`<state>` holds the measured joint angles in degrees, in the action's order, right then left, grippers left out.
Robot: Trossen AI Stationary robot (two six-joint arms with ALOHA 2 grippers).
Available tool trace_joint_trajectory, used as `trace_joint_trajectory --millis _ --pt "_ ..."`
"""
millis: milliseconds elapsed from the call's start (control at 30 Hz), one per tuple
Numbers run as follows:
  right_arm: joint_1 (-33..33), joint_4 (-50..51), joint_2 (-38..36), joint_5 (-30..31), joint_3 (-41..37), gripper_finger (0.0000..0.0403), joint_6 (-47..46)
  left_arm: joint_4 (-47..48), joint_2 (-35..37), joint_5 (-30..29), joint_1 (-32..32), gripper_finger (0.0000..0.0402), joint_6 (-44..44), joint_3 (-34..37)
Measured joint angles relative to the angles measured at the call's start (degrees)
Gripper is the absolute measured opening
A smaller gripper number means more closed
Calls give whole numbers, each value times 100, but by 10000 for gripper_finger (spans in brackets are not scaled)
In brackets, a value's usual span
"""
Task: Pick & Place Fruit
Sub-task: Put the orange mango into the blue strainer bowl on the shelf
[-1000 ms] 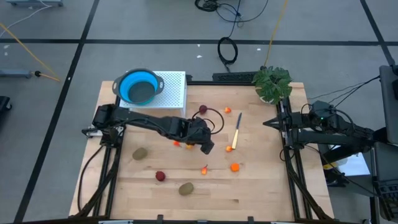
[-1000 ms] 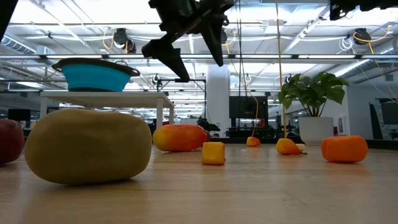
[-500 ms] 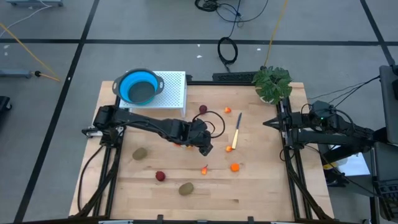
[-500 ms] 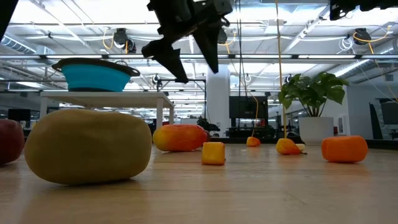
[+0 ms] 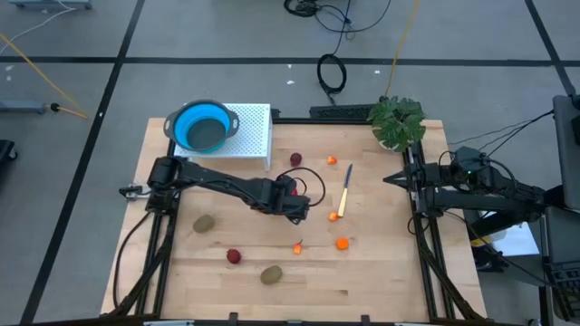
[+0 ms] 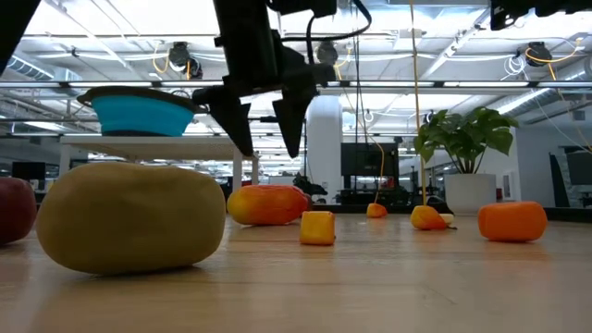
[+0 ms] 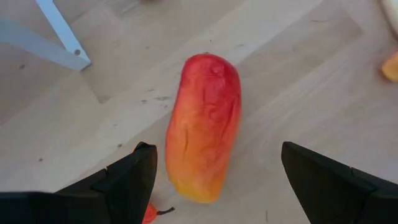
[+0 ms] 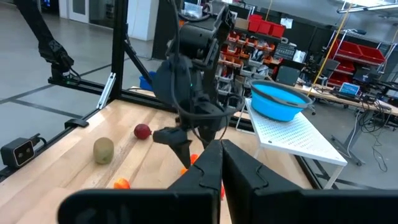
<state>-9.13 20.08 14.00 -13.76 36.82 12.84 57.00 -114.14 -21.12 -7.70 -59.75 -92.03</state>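
**Left gripper over the mango, axis skewed**

Left gripper [image 7: 211,186] hung spread above the red-orange fruit [image 7: 203,126] at frame center, long axis running top-to-bottom, slightly tilted, between the fingers. Right gripper [image 8: 219,163] was pressed together, parked far off.
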Motion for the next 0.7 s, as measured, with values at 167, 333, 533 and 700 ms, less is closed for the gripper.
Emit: trace_joint_trajectory --millis 167,333,533,700 --pt "0 -2 0 1 0 0 2 -24 -195 -4 -2 338 -86 6" --pt "0 -3 0 0 0 0 0 -10 -397 -14 9 338 -93 4" --pt "0 -1 0 2 0 0 0 -10 -441 -166 10 337 -201 0" --pt "0 -5 0 2 0 0 -4 -25 -453 -170 15 337 -171 0"
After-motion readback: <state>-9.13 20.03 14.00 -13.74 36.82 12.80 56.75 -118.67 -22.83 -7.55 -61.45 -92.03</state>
